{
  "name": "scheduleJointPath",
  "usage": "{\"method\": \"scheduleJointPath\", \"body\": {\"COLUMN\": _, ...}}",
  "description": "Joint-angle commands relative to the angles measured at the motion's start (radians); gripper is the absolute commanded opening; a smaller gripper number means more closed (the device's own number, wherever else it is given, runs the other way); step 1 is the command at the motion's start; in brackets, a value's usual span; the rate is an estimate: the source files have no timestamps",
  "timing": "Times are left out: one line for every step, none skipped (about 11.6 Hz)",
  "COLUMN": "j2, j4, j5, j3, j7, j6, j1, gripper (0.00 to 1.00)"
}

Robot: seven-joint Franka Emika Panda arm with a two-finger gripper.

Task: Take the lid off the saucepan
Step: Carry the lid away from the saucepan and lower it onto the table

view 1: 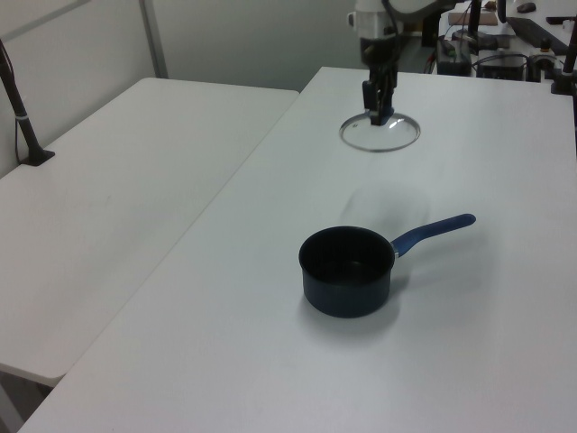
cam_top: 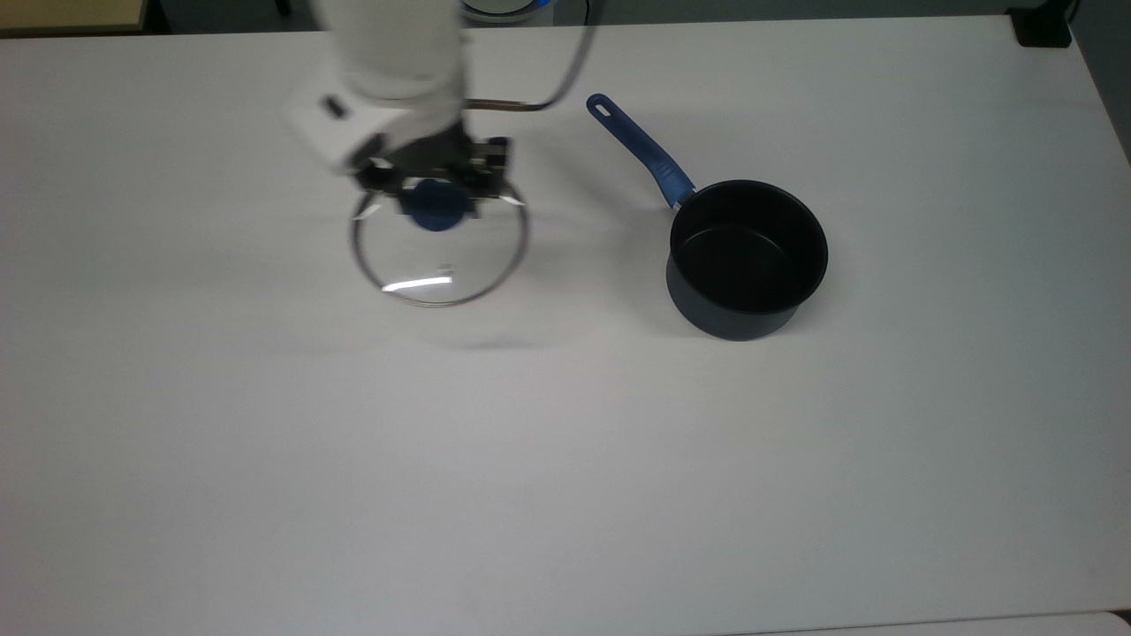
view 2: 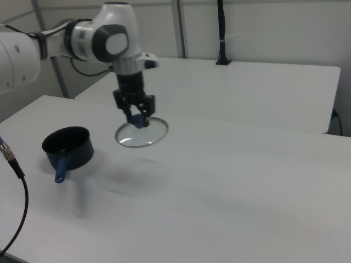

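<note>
Gripper [cam_top: 432,190] clamps round blue knob of lid [cam_top: 440,256] (clear glass disc, thin metal rim), held above smooth white table [cam_top: 565,459]. Dark round saucepan [cam_top: 747,258] sits uncovered, well apart.

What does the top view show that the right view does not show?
Top view alone: the hole at the end of the saucepan handle, and a vent hole in the lid. Right view alone: a shadow on the table well below the lid, so the lid hangs in the air; also a second table behind. Both: the gripper shut on the lid's blue knob, the saucepan uncovered.
</note>
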Motion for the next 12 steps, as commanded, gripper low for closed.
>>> {"method": "scheduleJointPath", "body": {"j2": -0.012, "j4": -0.039, "j5": -0.004, "j3": 0.001, "j7": -0.099, "j6": 0.054, "j1": -0.085, "gripper": 0.48}}
{"method": "scheduleJointPath", "body": {"j2": 0.001, "j4": -0.052, "j5": -0.005, "j3": 0.001, "j7": -0.098, "j6": 0.1, "j1": -0.1, "gripper": 0.48}}
{"method": "scheduleJointPath", "body": {"j2": 0.011, "j4": -0.074, "j5": -0.008, "j3": 0.004, "j7": -0.098, "j6": 0.143, "j1": -0.111, "gripper": 0.48}}
{"method": "scheduleJointPath", "body": {"j2": 0.018, "j4": -0.097, "j5": -0.011, "j3": 0.007, "j7": -0.096, "j6": 0.184, "j1": -0.122, "gripper": 0.48}}
{"method": "scheduleJointPath", "body": {"j2": 0.034, "j4": -0.103, "j5": -0.011, "j3": 0.007, "j7": -0.095, "j6": 0.212, "j1": -0.125, "gripper": 0.48}}
{"method": "scheduleJointPath", "body": {"j2": 0.057, "j4": -0.103, "j5": -0.011, "j3": 0.009, "j7": -0.092, "j6": 0.232, "j1": -0.129, "gripper": 0.48}}
{"method": "scheduleJointPath", "body": {"j2": 0.069, "j4": -0.106, "j5": -0.011, "j3": 0.009, "j7": -0.092, "j6": 0.25, "j1": -0.129, "gripper": 0.48}}
{"method": "scheduleJointPath", "body": {"j2": 0.093, "j4": -0.111, "j5": -0.013, "j3": 0.009, "j7": -0.09, "j6": 0.261, "j1": -0.129, "gripper": 0.48}}
{"method": "scheduleJointPath", "body": {"j2": 0.107, "j4": -0.111, "j5": -0.013, "j3": 0.009, "j7": -0.09, "j6": 0.267, "j1": -0.128, "gripper": 0.48}}
{"method": "scheduleJointPath", "body": {"j2": 0.121, "j4": -0.111, "j5": -0.013, "j3": 0.012, "j7": -0.09, "j6": 0.269, "j1": -0.128, "gripper": 0.48}}
{"method": "scheduleJointPath", "body": {"j2": 0.141, "j4": -0.108, "j5": -0.014, "j3": 0.012, "j7": -0.089, "j6": 0.271, "j1": -0.128, "gripper": 0.48}}
{"method": "scheduleJointPath", "body": {"j2": 0.159, "j4": -0.106, "j5": -0.014, "j3": 0.012, "j7": -0.086, "j6": 0.281, "j1": -0.126, "gripper": 0.48}}
